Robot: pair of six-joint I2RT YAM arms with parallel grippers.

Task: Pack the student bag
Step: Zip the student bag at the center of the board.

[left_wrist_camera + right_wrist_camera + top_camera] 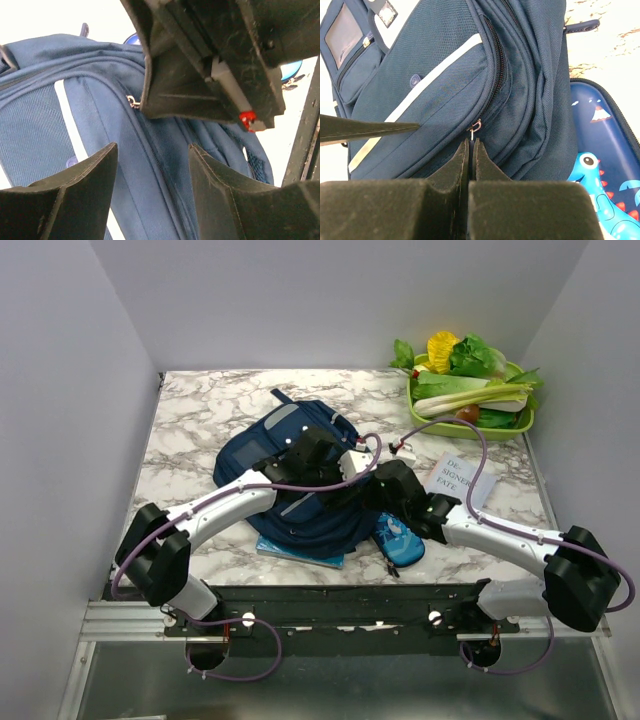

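Observation:
The navy student bag [270, 455] lies flat mid-table, grey stripe up. My right gripper [471, 142] is shut on the bag's metal zipper pull [476, 125] at the near end of a closed zipper. In the top view it sits at the bag's right edge [378, 490]. My left gripper [152, 146] is open and empty, hovering just above the bag's fabric [100, 100], right next to the right gripper. The same pull [131, 101] shows in the left wrist view. One left fingertip [370, 129] pokes into the right wrist view.
A blue dinosaur pencil case [400, 540] lies against the bag's right side, also in the right wrist view [600, 165]. A blue book [300, 550] sticks out under the bag's near edge. A white booklet [455, 478] lies right. A green tray [520, 425] of vegetables stands back right.

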